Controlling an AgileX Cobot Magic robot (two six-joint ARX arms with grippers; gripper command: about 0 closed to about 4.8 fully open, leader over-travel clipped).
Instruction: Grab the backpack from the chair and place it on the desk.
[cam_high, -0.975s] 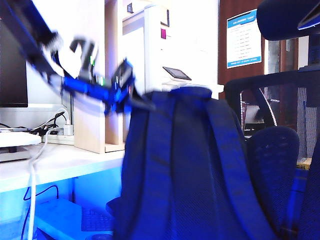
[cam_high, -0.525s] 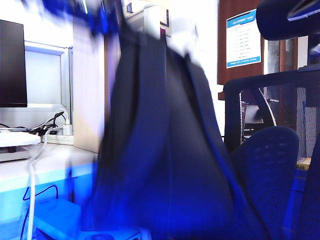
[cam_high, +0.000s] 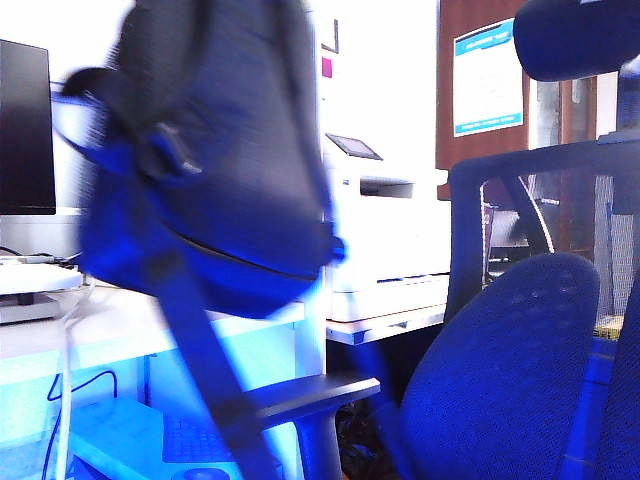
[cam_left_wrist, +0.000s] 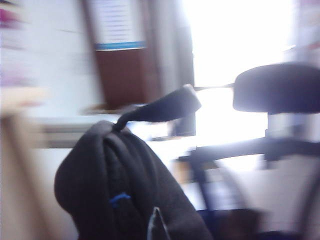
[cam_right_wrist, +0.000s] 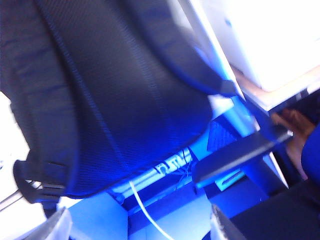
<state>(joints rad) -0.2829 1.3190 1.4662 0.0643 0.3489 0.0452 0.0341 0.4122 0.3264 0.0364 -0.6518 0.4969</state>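
Now the backpack is hanging blurred in the air above the tabletop.
The left gripper is pinching its top fabric; the right gripper is gaping wide beneath it, beside the chair.

The backpack hangs in the air above the desk edge, blocking the view of the shelf behind it. Right of the desk, the chair and its armrest crowd the gap.
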